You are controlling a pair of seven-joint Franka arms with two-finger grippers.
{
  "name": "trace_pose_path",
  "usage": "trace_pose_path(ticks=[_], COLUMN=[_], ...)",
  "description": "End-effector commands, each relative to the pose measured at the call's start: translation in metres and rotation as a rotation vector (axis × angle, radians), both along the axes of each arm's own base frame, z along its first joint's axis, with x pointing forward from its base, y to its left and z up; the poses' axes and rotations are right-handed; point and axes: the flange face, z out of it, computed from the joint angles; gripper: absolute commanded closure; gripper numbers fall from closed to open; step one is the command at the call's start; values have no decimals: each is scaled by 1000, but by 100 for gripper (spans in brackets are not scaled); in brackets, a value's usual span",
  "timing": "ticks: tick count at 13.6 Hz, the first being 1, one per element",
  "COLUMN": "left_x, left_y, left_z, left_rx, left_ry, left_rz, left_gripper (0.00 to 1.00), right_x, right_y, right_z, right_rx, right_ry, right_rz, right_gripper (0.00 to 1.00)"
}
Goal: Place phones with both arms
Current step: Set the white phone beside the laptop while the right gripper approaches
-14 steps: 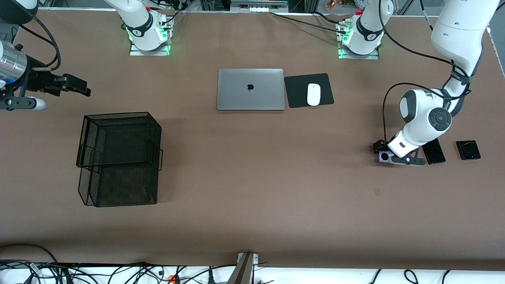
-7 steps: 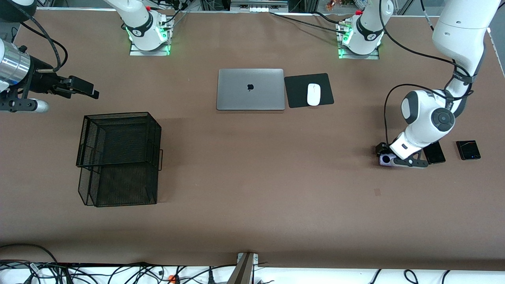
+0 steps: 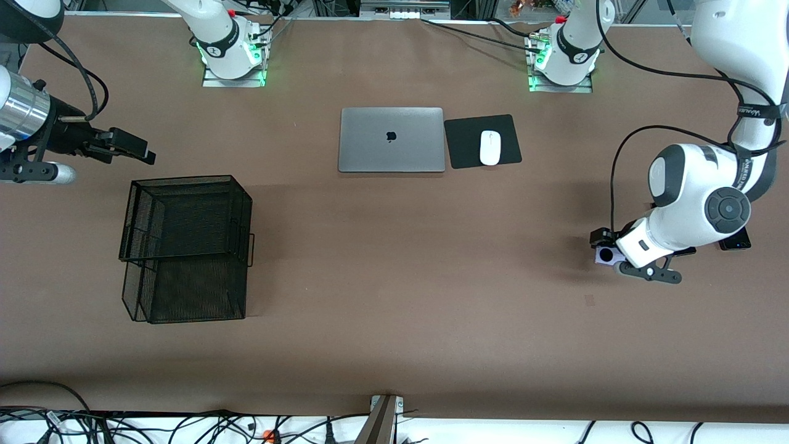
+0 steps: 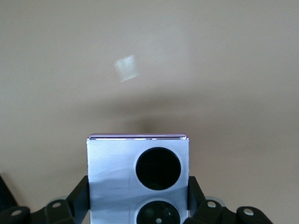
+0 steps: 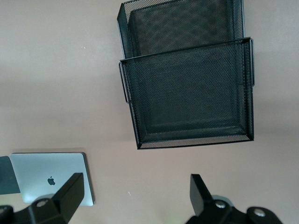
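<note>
Left claw (image 3: 607, 253) now lifted off table (image 3: 394, 259) with lavender phone (image 3: 603, 254) pinched between fingers, over table's left-arm end. Two black phones mostly hidden under left arm. Right claw (image 3: 138, 150) spread, waiting above tray (image 3: 185, 246) near right-arm edge.

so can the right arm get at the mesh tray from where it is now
Probably yes. The right gripper hangs open just off the mesh tray, toward the robots' bases, with nothing between them. The left gripper is busy, shut on the lavender phone.

Laptop (image 3: 391, 139), mouse (image 3: 489, 147), mesh trays (image 3: 185, 246)
</note>
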Motion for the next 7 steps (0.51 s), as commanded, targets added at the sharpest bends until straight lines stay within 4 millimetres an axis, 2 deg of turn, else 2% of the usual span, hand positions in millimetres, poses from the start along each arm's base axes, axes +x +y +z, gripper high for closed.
trace_pose_path(ticks=[1, 3, 4, 6, 7], left_x=[26, 28, 23, 2, -11], left_y=[-73, -145, -176, -242, -285], left_z=[26, 26, 19, -7, -18], left_rx=[-52, -69, -68, -55, -46], left_ry=[-26, -41, -31, 9, 17], left_rz=[-103, -154, -123, -19, 11], left_gripper=[74, 74, 74, 74, 74], right_x=[-1, -1, -1, 0, 0], right_y=[1, 1, 1, 0, 0], right_z=[0, 0, 0, -1, -2], right_rx=[9, 9, 9, 9, 8], right_ry=[-5, -5, -3, -3, -2], right_rz=[-18, -18, -18, -20, -20], right_gripper=[0, 0, 0, 0, 0])
